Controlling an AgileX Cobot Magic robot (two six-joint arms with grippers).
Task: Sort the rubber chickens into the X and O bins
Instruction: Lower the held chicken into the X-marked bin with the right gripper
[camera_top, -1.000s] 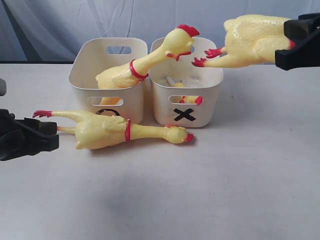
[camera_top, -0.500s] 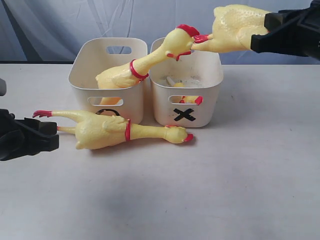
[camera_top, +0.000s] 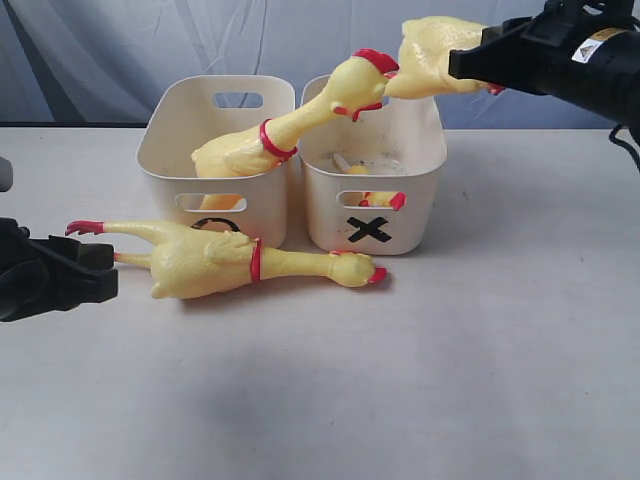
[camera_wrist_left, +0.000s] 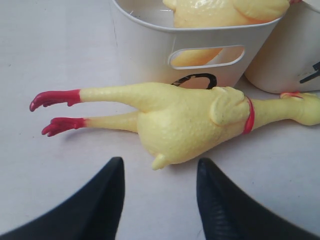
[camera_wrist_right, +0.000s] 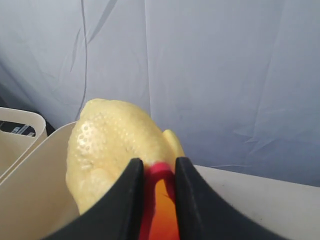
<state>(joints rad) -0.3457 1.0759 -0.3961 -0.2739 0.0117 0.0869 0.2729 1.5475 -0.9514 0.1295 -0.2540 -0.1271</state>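
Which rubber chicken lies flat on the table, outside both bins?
The whole chicken in front of the O bin. A second chicken sits in that bin, and the right gripper holds a third chicken in the air.

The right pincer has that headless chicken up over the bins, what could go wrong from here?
The headless body hangs right by the comb of the whole chicken leaning from the O bin over the X bin; lowering could knock it. The right pincer pinches only the body's red end, so it might slip.
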